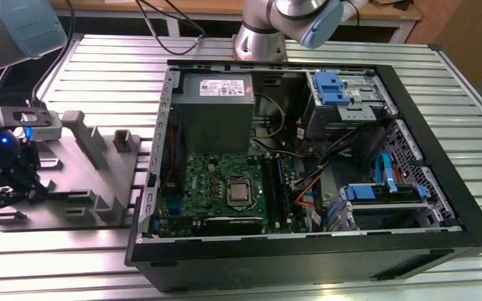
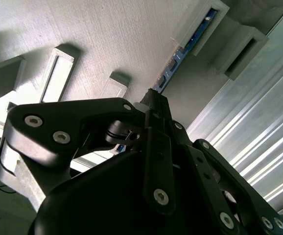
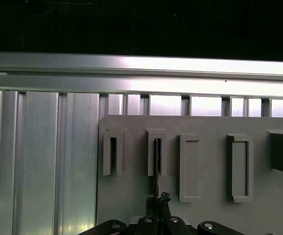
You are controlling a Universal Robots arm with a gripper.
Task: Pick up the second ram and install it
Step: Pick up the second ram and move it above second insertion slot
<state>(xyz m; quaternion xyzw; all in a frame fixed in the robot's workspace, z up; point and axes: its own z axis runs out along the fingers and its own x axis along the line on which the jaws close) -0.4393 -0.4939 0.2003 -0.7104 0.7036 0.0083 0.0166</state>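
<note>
The slatted aluminium bench [image 1: 98, 56] carries the open computer case [image 1: 442, 207] and, just beside its wall on the exterior view's left, a grey slotted holder plate [image 1: 98, 182] with bare slats past its outer edges. The tool [image 1: 10, 195] hangs low over the plate's side away from the case. In the second wrist view the second ram [image 2: 190, 41] stands on edge in a narrow slot, its end at the tool's tip; whether it is clamped I cannot tell.

Tight spot: raised slot blocks [image 3: 189, 169] flank the second ram [image 3: 157, 161] at the gripper [image 3: 160, 200]. The computer case wall [image 1: 159, 157] rises on the exterior view's right, and the slatted table [image 1: 107, 69] lies open beyond.
</note>
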